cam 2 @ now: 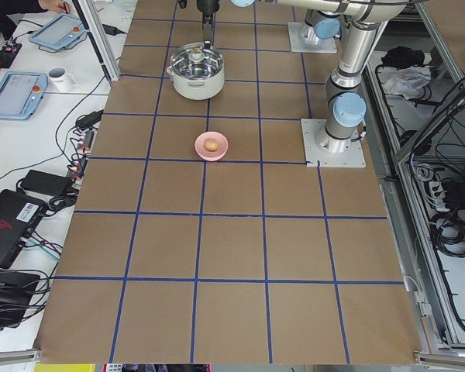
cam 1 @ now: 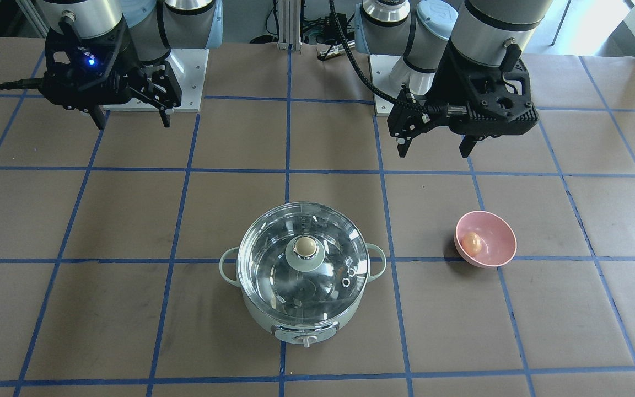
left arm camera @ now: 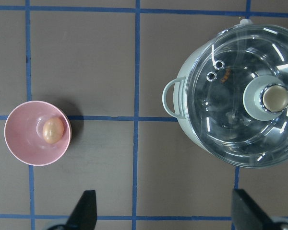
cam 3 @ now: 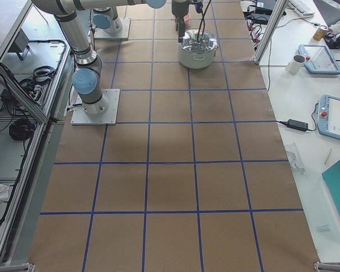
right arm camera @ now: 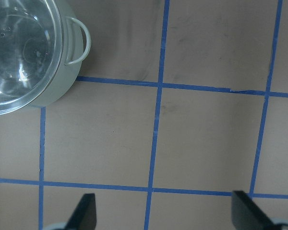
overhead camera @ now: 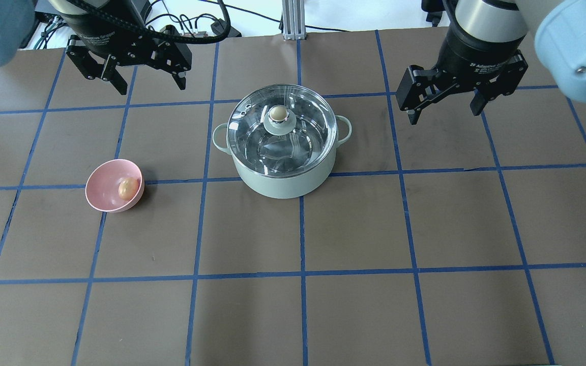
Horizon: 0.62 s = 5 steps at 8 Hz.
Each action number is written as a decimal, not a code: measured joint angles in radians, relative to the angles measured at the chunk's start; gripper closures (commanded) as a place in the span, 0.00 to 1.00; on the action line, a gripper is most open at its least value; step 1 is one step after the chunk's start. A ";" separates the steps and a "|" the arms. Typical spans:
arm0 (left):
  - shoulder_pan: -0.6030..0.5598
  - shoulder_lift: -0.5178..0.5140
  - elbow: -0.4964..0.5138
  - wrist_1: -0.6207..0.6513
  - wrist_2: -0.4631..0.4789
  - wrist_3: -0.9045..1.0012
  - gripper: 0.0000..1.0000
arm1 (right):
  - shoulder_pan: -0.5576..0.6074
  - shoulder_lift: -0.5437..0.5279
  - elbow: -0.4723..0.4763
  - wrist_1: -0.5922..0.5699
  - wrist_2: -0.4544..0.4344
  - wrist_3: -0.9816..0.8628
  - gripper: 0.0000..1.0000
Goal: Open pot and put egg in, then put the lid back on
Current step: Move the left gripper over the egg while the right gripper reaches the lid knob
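The pale green pot (overhead camera: 283,185) stands mid-table with the clear glass lid (overhead camera: 298,147) closed on it, its beige knob on top. The pot (cam 1: 303,314) and lid (cam 1: 273,259) also show in the front view. The tan egg (overhead camera: 127,188) lies in a small pink bowl (overhead camera: 100,190) on the robot's left of the pot; the left wrist view shows the egg (left arm camera: 53,130), the bowl (left arm camera: 24,146) and the lid (left arm camera: 230,110). My left gripper (overhead camera: 151,87) hangs open and empty above the table behind the bowl. My right gripper (overhead camera: 445,116) is open and empty to the right of the pot.
The table is brown paper with a blue tape grid. The arm bases (cam 1: 185,71) stand on white plates at the robot's side. The pot's side handle (right arm camera: 79,43) shows in the right wrist view. Desks with tablets and mugs lie beyond the table's far edge.
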 measured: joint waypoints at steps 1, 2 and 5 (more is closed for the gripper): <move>0.000 0.000 0.000 0.000 0.000 0.000 0.00 | 0.000 0.000 0.000 0.000 -0.001 0.000 0.00; 0.001 0.000 0.000 0.001 -0.001 0.001 0.00 | 0.000 0.000 0.000 -0.001 -0.002 -0.001 0.00; 0.019 -0.006 -0.001 0.000 -0.001 0.004 0.00 | 0.000 0.004 -0.003 -0.019 0.004 0.000 0.00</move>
